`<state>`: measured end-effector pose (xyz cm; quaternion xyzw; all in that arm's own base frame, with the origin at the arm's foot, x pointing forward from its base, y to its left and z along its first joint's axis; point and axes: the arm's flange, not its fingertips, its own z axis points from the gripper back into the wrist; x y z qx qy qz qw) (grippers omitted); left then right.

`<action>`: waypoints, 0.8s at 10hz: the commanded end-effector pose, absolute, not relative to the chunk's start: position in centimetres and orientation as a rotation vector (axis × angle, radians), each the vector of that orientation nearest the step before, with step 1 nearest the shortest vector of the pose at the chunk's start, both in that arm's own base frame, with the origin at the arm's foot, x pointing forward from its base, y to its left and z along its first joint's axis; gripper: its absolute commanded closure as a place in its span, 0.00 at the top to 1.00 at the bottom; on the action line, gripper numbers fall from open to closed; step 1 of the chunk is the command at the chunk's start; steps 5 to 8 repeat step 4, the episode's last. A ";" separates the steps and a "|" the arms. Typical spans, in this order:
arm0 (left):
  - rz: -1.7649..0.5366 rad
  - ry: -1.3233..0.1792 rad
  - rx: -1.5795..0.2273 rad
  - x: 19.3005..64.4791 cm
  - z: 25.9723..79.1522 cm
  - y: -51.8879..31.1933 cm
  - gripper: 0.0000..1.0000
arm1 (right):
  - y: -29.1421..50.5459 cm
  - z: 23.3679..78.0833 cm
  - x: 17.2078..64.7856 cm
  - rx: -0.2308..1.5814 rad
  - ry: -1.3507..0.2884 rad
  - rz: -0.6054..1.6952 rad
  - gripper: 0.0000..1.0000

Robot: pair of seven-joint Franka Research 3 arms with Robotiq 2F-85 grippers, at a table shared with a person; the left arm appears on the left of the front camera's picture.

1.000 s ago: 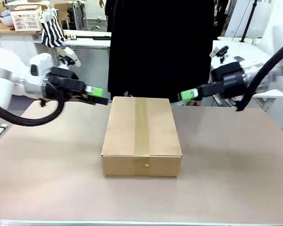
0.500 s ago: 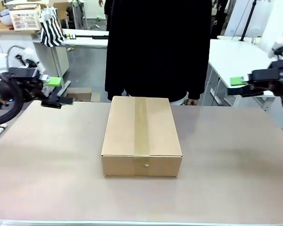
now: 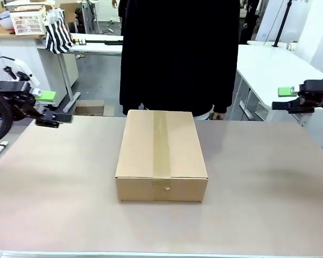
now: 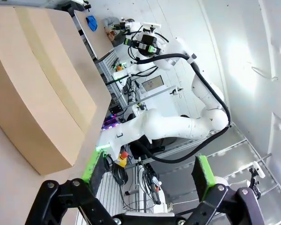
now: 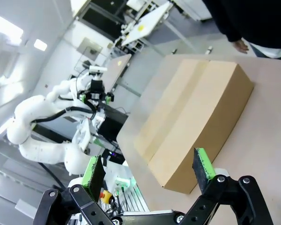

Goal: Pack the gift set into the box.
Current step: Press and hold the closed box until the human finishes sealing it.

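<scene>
Both claws, left and right, gape wide, empty, beside the taped box.

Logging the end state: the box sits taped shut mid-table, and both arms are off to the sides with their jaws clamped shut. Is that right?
Not quite. The box is closed, with a strip of tape down its middle, and both arms are out at the sides, but the jaws are open and empty. The left wrist view shows the left gripper spread wide; the right wrist view shows the right gripper likewise.
</scene>
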<state>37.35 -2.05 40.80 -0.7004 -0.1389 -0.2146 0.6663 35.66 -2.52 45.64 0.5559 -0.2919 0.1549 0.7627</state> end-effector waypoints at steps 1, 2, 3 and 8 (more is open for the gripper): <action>-0.477 -0.334 -1.583 37.6 41.2 -2.3 1.00 | -2.4 46.0 35.7 1.196 -0.645 0.330 1.00; -0.477 -0.334 -1.583 37.6 41.2 -2.3 1.00 | -2.4 46.0 35.7 1.196 -0.645 0.330 1.00; -0.477 -0.334 -1.583 37.6 41.2 -2.3 1.00 | -2.4 46.0 35.7 1.196 -0.645 0.330 1.00; -0.477 -0.334 -1.583 37.6 41.2 -2.3 1.00 | -2.4 46.0 35.7 1.196 -0.645 0.330 1.00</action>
